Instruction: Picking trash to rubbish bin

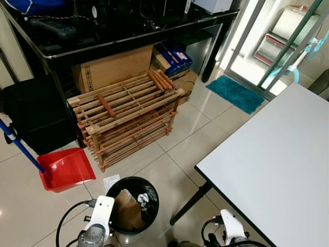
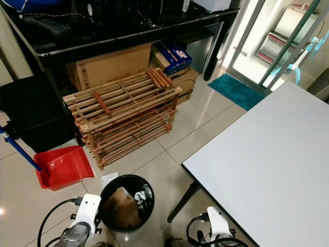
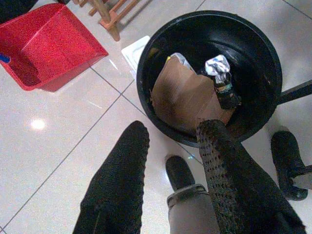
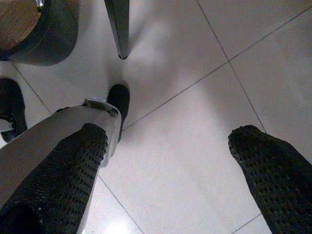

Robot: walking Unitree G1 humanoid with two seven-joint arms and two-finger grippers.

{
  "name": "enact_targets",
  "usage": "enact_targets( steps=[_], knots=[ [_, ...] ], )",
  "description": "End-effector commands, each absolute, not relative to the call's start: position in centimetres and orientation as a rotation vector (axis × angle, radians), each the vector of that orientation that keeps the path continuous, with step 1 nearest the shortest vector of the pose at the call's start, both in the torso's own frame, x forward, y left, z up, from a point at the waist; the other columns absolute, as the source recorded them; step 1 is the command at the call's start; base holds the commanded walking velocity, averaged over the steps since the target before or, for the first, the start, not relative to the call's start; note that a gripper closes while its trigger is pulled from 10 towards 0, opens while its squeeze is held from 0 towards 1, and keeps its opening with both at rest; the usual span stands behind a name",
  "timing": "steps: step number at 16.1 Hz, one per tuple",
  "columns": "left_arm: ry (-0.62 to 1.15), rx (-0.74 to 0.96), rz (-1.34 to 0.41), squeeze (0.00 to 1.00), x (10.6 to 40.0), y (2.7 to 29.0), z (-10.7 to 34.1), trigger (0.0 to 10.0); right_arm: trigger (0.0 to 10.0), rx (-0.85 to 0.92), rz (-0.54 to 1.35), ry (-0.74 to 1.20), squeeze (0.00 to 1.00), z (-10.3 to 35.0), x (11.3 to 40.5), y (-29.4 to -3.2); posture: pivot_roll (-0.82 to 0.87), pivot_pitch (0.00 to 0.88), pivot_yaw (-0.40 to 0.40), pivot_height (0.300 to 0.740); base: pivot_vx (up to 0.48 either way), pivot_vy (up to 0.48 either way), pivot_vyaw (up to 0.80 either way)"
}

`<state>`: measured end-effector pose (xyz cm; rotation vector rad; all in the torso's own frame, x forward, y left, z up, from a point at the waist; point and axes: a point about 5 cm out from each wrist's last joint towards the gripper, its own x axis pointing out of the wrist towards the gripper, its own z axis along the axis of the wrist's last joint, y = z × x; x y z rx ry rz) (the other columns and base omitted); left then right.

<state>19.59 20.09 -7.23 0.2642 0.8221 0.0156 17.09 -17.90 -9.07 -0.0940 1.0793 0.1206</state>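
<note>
1. The round black rubbish bin (image 1: 134,205) stands on the pale tiles between the red dustpan (image 1: 66,168) and the white table (image 1: 277,170), holding brown cardboard (image 3: 187,100) and crumpled silvery trash (image 3: 217,66).
2. The left gripper (image 3: 173,141) hangs spread and empty just beside the bin's rim.
3. The right gripper (image 4: 168,153) hangs wide apart, empty, over bare floor.

On the tiled floor (image 1: 169,170) stand a black bin (image 1: 149,191), red dustpan (image 1: 67,167) and wooden rack (image 1: 126,116).
</note>
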Motion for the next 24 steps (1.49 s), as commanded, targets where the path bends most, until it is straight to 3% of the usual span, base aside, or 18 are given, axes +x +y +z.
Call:
enact_targets(
  steps=[1,24],
  knots=[
    [0.824,0.256,0.018,0.00,19.52,19.67,-7.34,10.0,10.0,-0.093,0.095,1.091,0.00,-9.17,16.85,-18.35,-0.05,0.065,-0.138,0.740,0.000,0.000,0.00],
    [0.821,0.248,0.026,0.00,19.35,19.56,-7.42,10.0,10.0,-0.058,0.120,1.066,0.00,-9.06,17.15,-17.89,-0.05,0.067,-0.143,0.740,-0.313,0.000,0.00]
  ],
)
